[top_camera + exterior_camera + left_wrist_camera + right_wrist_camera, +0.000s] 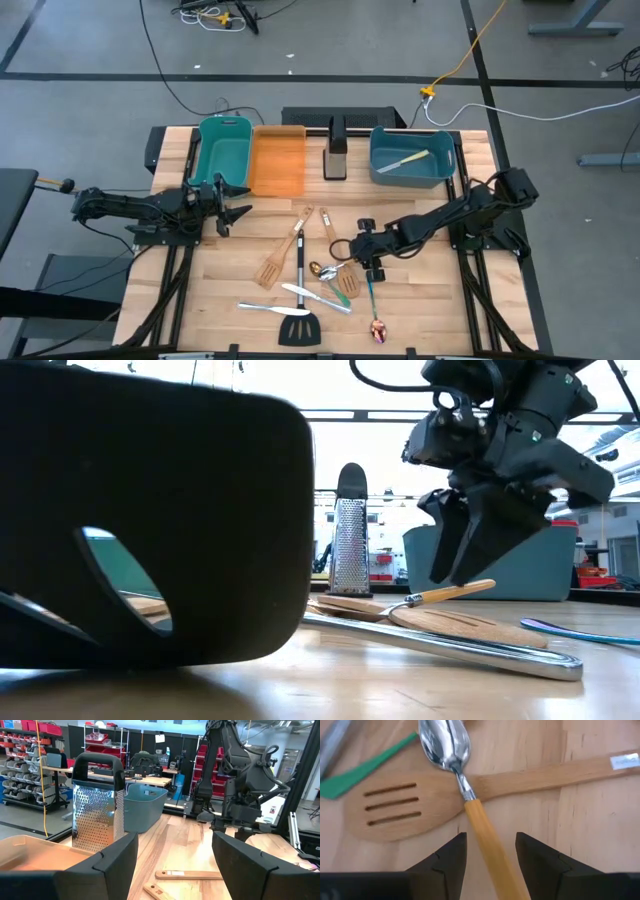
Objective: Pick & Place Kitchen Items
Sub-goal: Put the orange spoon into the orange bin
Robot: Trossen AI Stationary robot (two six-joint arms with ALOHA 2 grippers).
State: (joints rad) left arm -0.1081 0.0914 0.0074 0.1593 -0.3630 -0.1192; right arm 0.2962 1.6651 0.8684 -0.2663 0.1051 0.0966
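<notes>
The right gripper hangs low over the middle of the table, fingers spread on either side of a wooden-handled spoon that lies across a slotted wooden spatula. The left gripper waits, fingers spread, beside the teal bin.

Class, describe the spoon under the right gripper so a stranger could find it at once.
Start at the wooden table and find the right gripper, open above the utensil pile. Directly below lies a spoon with a silver bowl and orange wooden handle, crossing a pale slotted wooden spatula. No neighbour pairs steel with orange.
</notes>
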